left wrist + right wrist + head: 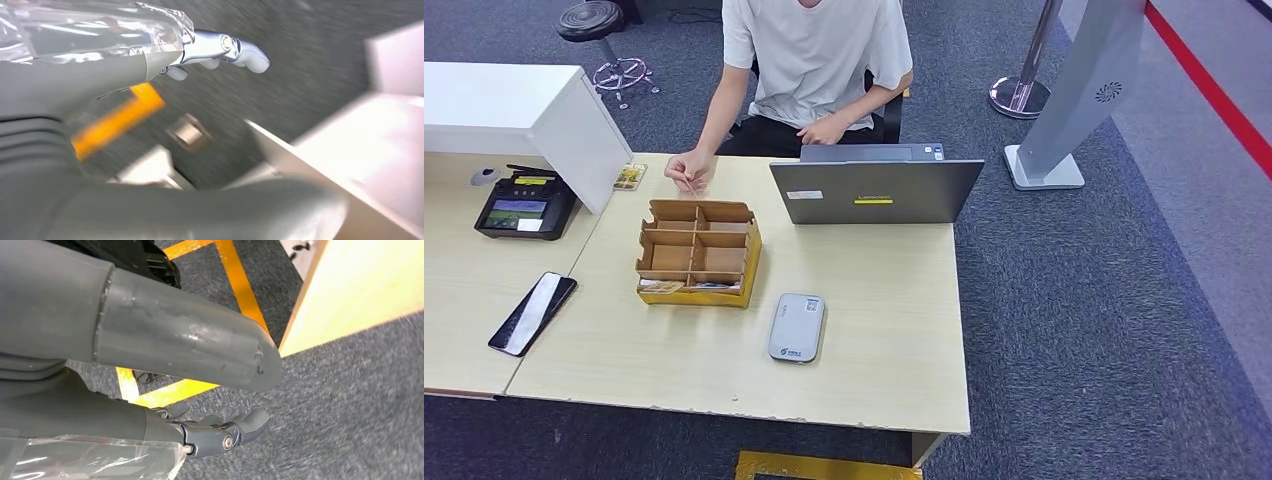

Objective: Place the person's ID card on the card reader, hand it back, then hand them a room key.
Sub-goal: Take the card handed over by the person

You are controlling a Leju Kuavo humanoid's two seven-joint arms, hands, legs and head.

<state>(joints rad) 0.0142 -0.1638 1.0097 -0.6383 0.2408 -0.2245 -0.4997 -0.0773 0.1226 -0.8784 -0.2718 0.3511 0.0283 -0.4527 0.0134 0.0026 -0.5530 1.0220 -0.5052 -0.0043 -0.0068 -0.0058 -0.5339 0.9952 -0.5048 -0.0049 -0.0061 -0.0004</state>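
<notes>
The left wrist view is mostly motion blur, so the pale shapes past the left hand (220,52) can't be made out. The person (816,60) is cut off at the top edge, head out of shot, and one hand rests on their lap. The contents of the cardboard organizer (697,252) are too small to tell

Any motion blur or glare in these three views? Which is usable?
Head view: sharp, evenly lit, soft shadows; card reader and compartment box read clearly. Left wrist view: heavy motion smear over floor and table edge; the left hand stays fairly sharp, with glare on the plastic wrap. Right wrist view: mostly crisp, right hand clear, bright table edge slightly washed out.
</notes>
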